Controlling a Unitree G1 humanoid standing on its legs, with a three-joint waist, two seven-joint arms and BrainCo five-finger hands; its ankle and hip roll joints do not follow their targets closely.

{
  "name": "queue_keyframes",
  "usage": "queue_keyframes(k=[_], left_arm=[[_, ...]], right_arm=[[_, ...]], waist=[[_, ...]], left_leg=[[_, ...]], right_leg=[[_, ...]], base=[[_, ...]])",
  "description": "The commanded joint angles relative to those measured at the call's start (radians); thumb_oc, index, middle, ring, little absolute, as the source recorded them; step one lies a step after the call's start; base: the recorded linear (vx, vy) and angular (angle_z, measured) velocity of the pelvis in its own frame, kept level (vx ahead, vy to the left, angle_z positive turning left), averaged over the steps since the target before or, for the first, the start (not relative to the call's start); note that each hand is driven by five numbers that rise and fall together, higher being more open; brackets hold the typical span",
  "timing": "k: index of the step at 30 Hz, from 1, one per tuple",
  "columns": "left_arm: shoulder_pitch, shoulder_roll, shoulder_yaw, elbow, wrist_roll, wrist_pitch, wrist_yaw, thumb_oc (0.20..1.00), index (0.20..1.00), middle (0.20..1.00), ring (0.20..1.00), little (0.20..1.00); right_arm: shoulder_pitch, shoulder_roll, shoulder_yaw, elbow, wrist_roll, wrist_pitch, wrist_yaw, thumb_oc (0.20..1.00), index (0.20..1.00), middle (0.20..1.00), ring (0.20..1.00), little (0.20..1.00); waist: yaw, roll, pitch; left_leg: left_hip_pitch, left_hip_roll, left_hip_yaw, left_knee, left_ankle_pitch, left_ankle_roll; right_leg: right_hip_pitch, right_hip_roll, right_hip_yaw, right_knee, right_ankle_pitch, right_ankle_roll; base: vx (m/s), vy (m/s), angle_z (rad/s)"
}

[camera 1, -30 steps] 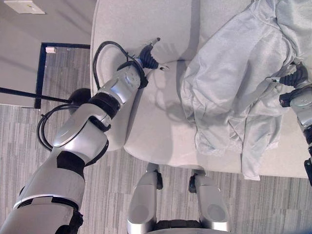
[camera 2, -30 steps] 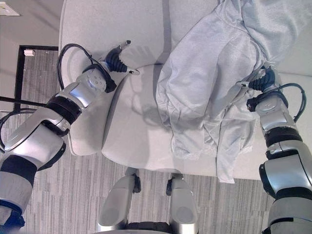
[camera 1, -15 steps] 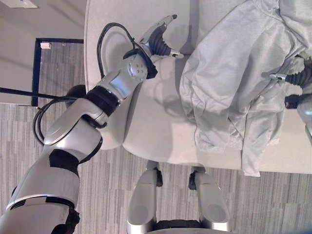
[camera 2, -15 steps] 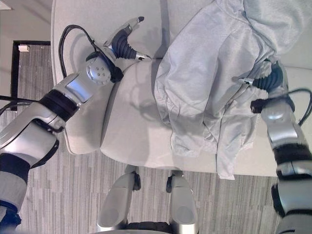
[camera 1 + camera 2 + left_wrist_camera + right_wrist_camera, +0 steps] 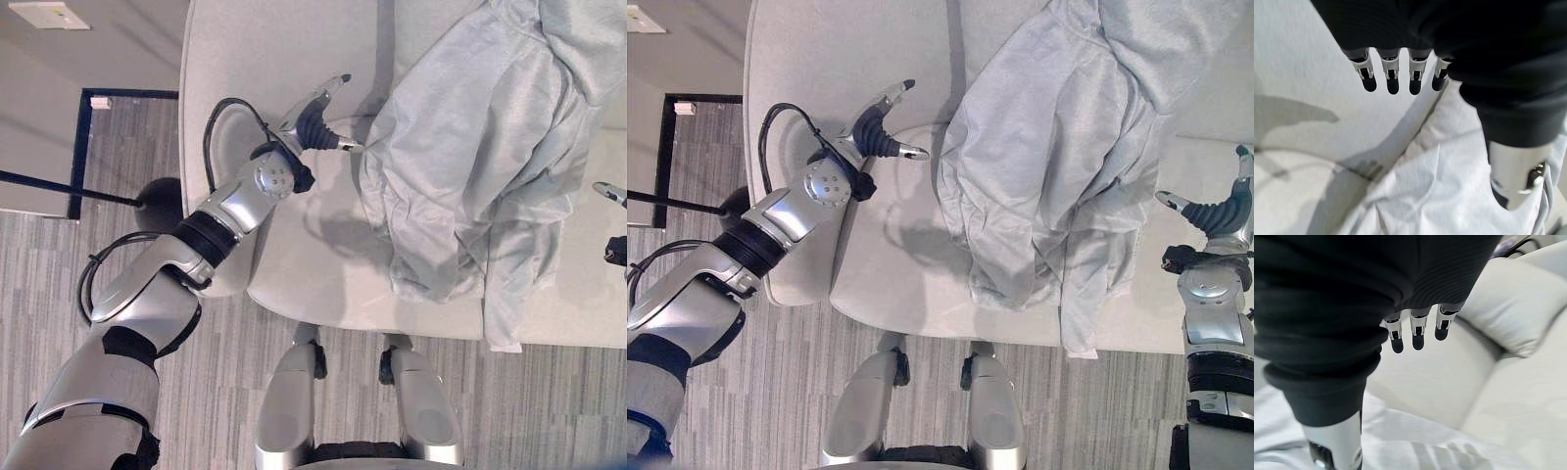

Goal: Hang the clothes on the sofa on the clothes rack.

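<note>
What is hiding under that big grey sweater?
The grey sweater lies crumpled on the sofa, so pale seat cushion shows around its edges. Whatever else may lie beneath it is covered. The left hand and right hand hover open beside it.

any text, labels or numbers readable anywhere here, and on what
None can be read.
The grey garment shows no print or tag on its visible folds.
The sofa cushions are plain.
A small white object on the floor by the dark frame is too small to show any writing.
The pale plate at the upper corner is blank as far as can be told.
</note>
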Motion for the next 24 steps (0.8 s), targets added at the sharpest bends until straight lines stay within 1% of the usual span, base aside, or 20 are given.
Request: queue_keyframes(k=[1, 2, 6, 10, 12, 14, 15, 16, 17, 21, 24], left_arm=[[-0.114, -0.068, 0.069, 0.066, 0.039, -0.041, 0.035, 1.000, 1.000, 1.000, 1.000, 1.000], [-0.117, -0.079, 0.070, 0.069, 0.043, -0.042, 0.036, 1.000, 1.000, 1.000, 1.000, 1.000], [-0.121, -0.107, 0.081, 0.083, 0.042, -0.040, 0.043, 1.000, 1.000, 1.000, 1.000, 1.000], [-0.124, -0.132, 0.091, 0.099, 0.039, -0.039, 0.046, 1.000, 1.000, 1.000, 1.000, 1.000], [-0.128, -0.151, 0.096, 0.100, 0.039, -0.036, 0.048, 1.000, 1.000, 1.000, 1.000, 1.000], [-0.130, -0.157, 0.102, 0.100, 0.039, -0.036, 0.048, 1.000, 1.000, 1.000, 1.000, 1.000], [-0.136, -0.175, 0.105, 0.087, 0.037, -0.034, 0.055, 1.000, 1.000, 1.000, 1.000, 1.000], [-0.137, -0.183, 0.113, 0.082, 0.034, -0.034, 0.058, 1.000, 1.000, 1.000, 1.000, 1.000], [-0.137, -0.183, 0.116, 0.082, 0.034, -0.033, 0.058, 1.000, 1.000, 1.000, 1.000, 1.000], [-0.142, -0.206, 0.140, 0.045, 0.031, -0.032, 0.065, 1.000, 1.000, 1.000, 1.000, 1.000], [-0.142, -0.218, 0.153, -0.005, 0.037, -0.028, 0.073, 1.000, 1.000, 1.000, 1.000, 1.000]], right_arm=[[-0.043, -0.153, -0.061, -0.019, 0.000, -0.014, -0.040, 1.000, 1.000, 1.000, 1.000, 1.000], [-0.054, -0.173, -0.047, 0.021, 0.005, -0.012, -0.041, 1.000, 1.000, 1.000, 1.000, 1.000], [-0.093, -0.203, -0.008, 0.093, 0.025, -0.009, -0.037, 1.000, 1.000, 1.000, 1.000, 1.000], [-0.150, -0.247, 0.049, 0.171, 0.047, -0.008, -0.026, 1.000, 1.000, 1.000, 1.000, 1.000], [-0.219, -0.291, 0.129, 0.223, 0.050, -0.002, -0.013, 1.000, 1.000, 1.000, 1.000, 1.000], [-0.256, -0.309, 0.163, 0.247, 0.056, -0.003, -0.011, 1.000, 1.000, 1.000, 1.000, 1.000], [-0.317, -0.338, 0.225, 0.284, 0.063, 0.002, -0.004, 1.000, 1.000, 1.000, 1.000, 1.000], [-0.346, -0.348, 0.257, 0.298, 0.062, 0.002, -0.002, 1.000, 1.000, 1.000, 1.000, 1.000], [-0.358, -0.351, 0.268, 0.303, 0.064, 0.001, -0.002, 1.000, 1.000, 1.000, 1.000, 1.000], [-0.458, -0.382, 0.373, 0.362, 0.070, 0.003, 0.007, 1.000, 1.000, 1.000, 1.000, 1.000], [-0.510, -0.386, 0.416, 0.395, 0.076, 0.007, 0.004, 1.000, 1.000, 1.000, 1.000, 1.000]], waist=[[0.011, 0.054, -0.027], [0.013, 0.058, -0.027], [0.018, 0.065, -0.027], [0.022, 0.081, -0.027], [0.032, 0.098, -0.027], [0.032, 0.105, -0.027], [0.045, 0.119, -0.027], [0.049, 0.125, -0.027], [0.047, 0.127, -0.027], [0.058, 0.147, -0.027], [0.073, 0.166, -0.027]], left_leg=[[0.173, 0.113, -0.030, 0.001, -0.169, -0.091], [0.169, 0.114, -0.031, 0.001, -0.170, -0.092], [0.160, 0.114, -0.034, 0.001, -0.171, -0.094], [0.150, 0.111, -0.040, 0.001, -0.171, -0.095], [0.133, 0.112, -0.046, 0.001, -0.170, -0.098], [0.125, 0.113, -0.046, 0.001, -0.169, -0.100], [0.105, 0.113, -0.051, 0.001, -0.168, -0.103], [0.096, 0.113, -0.053, 0.001, -0.167, -0.104], [0.095, 0.113, -0.053, 0.001, -0.167, -0.104], [0.055, 0.114, -0.059, 0.001, -0.163, -0.111], [0.026, 0.113, -0.064, 0.001, -0.159, -0.114]], right_leg=[[-0.060, -0.080, 0.009, 0.007, -0.037, 0.020], [-0.064, -0.081, 0.010, 0.007, -0.036, 0.021], [-0.069, -0.081, 0.013, 0.007, -0.034, 0.020], [-0.074, -0.081, 0.017, 0.007, -0.031, 0.021], [-0.087, -0.082, 0.022, 0.007, -0.030, 0.021], [-0.096, -0.082, 0.025, 0.007, -0.028, 0.021], [-0.113, -0.086, 0.028, 0.007, -0.025, 0.020], [-0.121, -0.087, 0.031, 0.007, -0.025, 0.020], [-0.123, -0.087, 0.032, 0.007, -0.024, 0.019], [-0.158, -0.094, 0.036, 0.007, -0.020, 0.019], [-0.181, -0.097, 0.036, 0.007, -0.018, 0.017]], base=[[0.02, -0.032, -0.02], [0.01, -0.033, -0.01], [0.00, -0.008, 0.00], [0.01, -0.024, 0.00], [0.00, -0.022, 0.03], [0.00, -0.008, 0.02], [0.00, 0.000, 0.00], [0.00, 0.000, 0.00], [0.00, 0.000, 0.00], [0.00, 0.000, 0.00], [0.00, 0.000, 0.00]])
